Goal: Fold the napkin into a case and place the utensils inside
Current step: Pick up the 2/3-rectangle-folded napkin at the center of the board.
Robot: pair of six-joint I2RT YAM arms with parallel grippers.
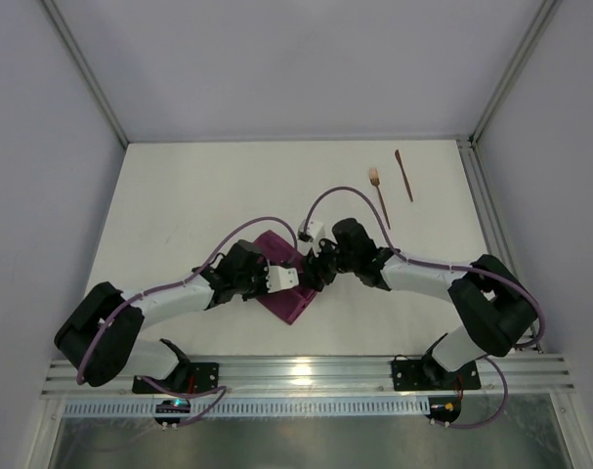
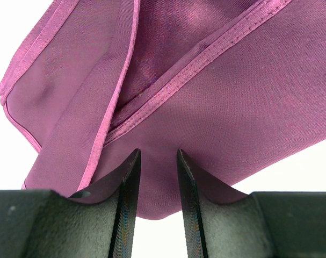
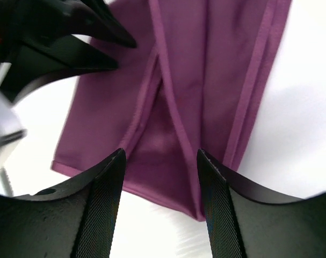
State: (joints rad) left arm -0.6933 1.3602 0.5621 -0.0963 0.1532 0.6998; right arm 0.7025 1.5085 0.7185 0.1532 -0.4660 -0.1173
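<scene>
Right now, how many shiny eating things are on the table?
2. The fork lies on the far right part of the table; the knife lies just right of it, not touching. The folded napkin could hide more.

Both arms built alike: left arm point(image 1: 169, 298) and right arm point(image 1: 423, 274) have white link shells between bulky black joint housings. A lilac cable point(image 1: 337, 189) runs along each arm, bowing free in a loop near the wrist. Black base blocks point(image 1: 192, 376) at the near rail. Small white block point(image 1: 282, 277) on each wrist. Fingers point(image 3: 101, 215) matte black, finely cross-hatched, tapering to thin curved tips.
</scene>
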